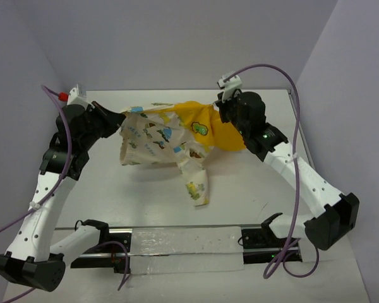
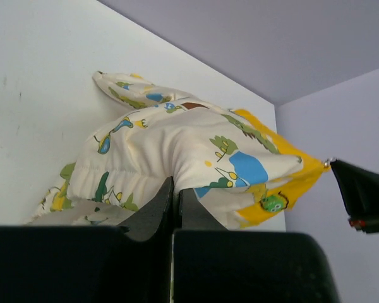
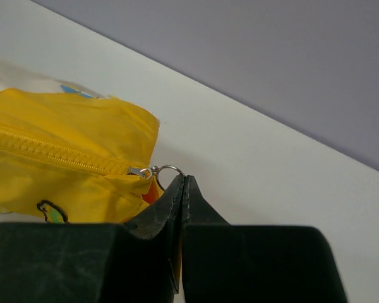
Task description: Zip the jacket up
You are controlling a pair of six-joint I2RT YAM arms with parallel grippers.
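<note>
The jacket (image 1: 167,142) hangs over the middle of the white table, cream with cartoon prints on the left and yellow on the right, pulled taut between both arms. My left gripper (image 1: 122,118) is shut on the cream fabric at the jacket's left end; in the left wrist view the fingertips (image 2: 167,189) pinch a fold of the jacket (image 2: 177,142). My right gripper (image 1: 220,112) is at the yellow end. In the right wrist view it (image 3: 184,181) is shut on the metal ring of the zipper pull (image 3: 167,169), at the end of the closed yellow zipper (image 3: 57,151).
A black rail with a clear plastic sheet (image 1: 183,247) runs along the near edge between the arm bases. Purple cables (image 1: 295,126) loop off both arms. Grey walls close the table at the back and sides. A loose sleeve (image 1: 198,183) points toward the near edge.
</note>
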